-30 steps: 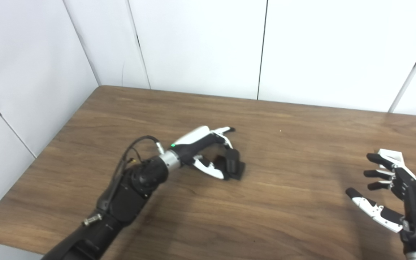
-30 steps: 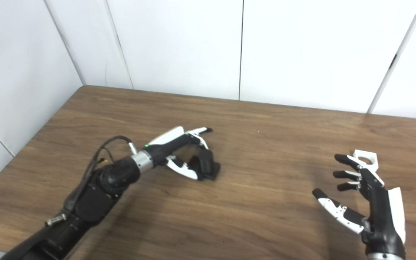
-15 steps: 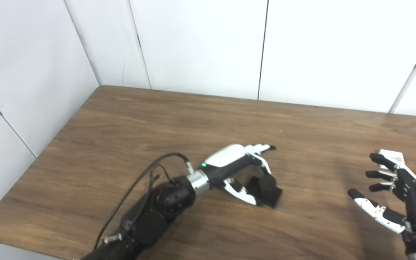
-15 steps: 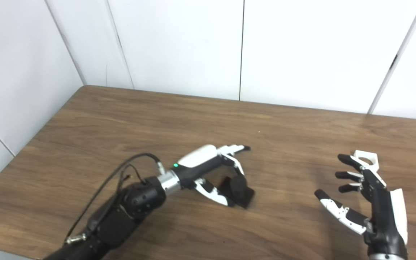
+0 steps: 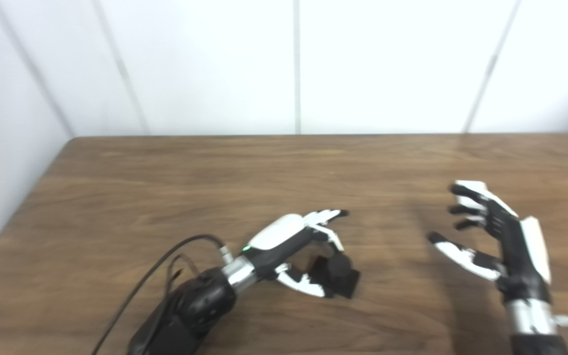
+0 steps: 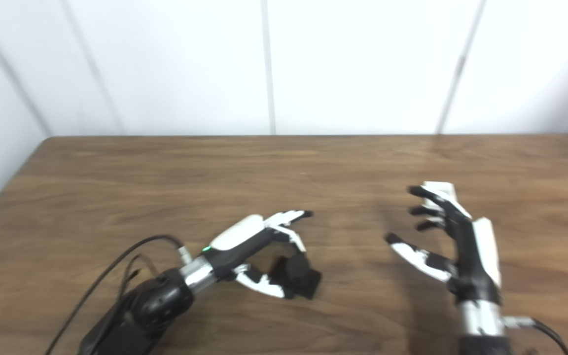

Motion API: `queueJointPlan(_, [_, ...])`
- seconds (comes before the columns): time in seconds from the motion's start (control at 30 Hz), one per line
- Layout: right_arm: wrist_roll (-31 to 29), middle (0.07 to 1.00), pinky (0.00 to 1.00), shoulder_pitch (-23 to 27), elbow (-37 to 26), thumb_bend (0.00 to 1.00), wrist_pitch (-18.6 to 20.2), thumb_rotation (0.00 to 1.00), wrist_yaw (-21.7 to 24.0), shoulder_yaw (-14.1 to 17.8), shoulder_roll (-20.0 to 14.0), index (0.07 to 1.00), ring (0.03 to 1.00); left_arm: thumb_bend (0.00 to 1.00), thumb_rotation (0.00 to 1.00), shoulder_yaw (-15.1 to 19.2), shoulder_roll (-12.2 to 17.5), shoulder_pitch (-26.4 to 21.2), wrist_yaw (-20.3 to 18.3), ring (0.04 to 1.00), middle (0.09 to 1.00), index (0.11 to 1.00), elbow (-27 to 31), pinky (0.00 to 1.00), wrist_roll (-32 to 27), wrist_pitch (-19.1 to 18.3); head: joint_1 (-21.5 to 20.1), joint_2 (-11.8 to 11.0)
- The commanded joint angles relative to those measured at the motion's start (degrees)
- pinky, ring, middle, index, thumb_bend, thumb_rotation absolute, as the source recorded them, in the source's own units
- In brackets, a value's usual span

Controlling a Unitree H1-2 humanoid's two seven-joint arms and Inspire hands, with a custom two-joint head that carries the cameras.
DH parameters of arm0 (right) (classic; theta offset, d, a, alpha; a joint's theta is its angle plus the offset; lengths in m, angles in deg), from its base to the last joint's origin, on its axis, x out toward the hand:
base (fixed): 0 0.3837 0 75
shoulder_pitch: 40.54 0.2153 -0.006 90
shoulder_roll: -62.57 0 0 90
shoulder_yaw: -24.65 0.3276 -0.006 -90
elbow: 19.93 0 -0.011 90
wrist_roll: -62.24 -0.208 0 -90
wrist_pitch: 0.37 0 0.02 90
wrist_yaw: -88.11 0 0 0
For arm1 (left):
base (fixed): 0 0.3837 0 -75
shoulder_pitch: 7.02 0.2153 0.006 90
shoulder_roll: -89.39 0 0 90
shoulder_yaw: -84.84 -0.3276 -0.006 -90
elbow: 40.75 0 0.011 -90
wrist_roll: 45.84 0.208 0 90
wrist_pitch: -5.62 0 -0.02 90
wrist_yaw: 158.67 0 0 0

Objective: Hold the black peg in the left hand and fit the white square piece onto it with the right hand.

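Black against the brown wooden table (image 5: 165, 177), the black peg (image 5: 339, 276) sits pinched in my left hand (image 5: 298, 241): my thumb comes at it from the near side and my curled fingers (image 5: 333, 241) from above, so I judge I am gripping it. Its square base looks to be touching or only just off the wood; the blur keeps me from saying which. I hold it low and toward the middle because that is where my other arm can reach it.

Over to the right, my right hand (image 6: 454, 241) hangs with its fingers spread apart and its thumb out to the left, holding nothing. The white square piece (image 6: 439, 188) lies on the table just past those fingertips, on the far side, mostly hidden behind them; I cannot make out its hole from here. My palm faces left and my fingers point far, which I take as the set-up for reaching forward and closing around that piece.

The 2 parts are well apart, so fitting has not started.
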Motion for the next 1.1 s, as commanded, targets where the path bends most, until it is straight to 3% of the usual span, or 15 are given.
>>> queueJointPlan(0.0, [0.77, 0.793, 0.54, 1.89, -2.68, 0.55, -0.61, 0.14, -0.46, 0.05, 0.2, 0.739, 0.663, 0.52, 0.08, -1.97, 0.54, 0.95, -2.26, 1.0, 0.999, 0.491, -0.09, 1.0, 1.96, 1.44, -0.8, 0.3])
queueJointPlan(0.43, [2.69, 0.768, 0.52, 3.28, -3.41, 0.56, -0.04, 0.15, -0.66, 0.9, -0.3, 0.736, 0.656, 0.52, 0.08, -2.02, 1.78, 1.31, -3.08, 1.0, 1.0, 0.491, 0.26, 1.0, 1.17, 1.82, -8.26, 0.29])
queueJointPlan(0.67, [3.23, 0.772, 0.53, 7.85, -2.8, 0.58, 3.18, 0.2, 1.17, 3.76, -5.36, 0.738, 0.682, 0.52, 0.07, -1.7, 2.91, 2.08, -3.46, 1.0, 0.989, 0.49, 0.97, 1.0, 0.26, 2.08, -14.3, -0.99])
queueJointPlan(0.83, [3.53, 0.782, 0.54, 11.46, -1.48, 0.57, 6.51, 0.17, 2.53, 4.81, -8.61, 0.751, 0.69, 0.52, 0.07, -1.35, 3.29, 2.91, -3.73, 1.0, 0.983, 0.49, 1.57, 1.0, -0.85, 1.88, -18.86, -2.6])
queueJointPlan(1.07, [6.15, 0.778, 0.54, 17.46, 2.2, 0.59, 10.82, 0.18, 6.08, 4.02, -14.29, 0.749, 0.691, 0.52, 0.07, -0.99, 3.21, 3.62, -3.67, 1.0, 0.978, 0.49, 1.83, 1.0, -1.16, 2.08, -19.75, -3.02])
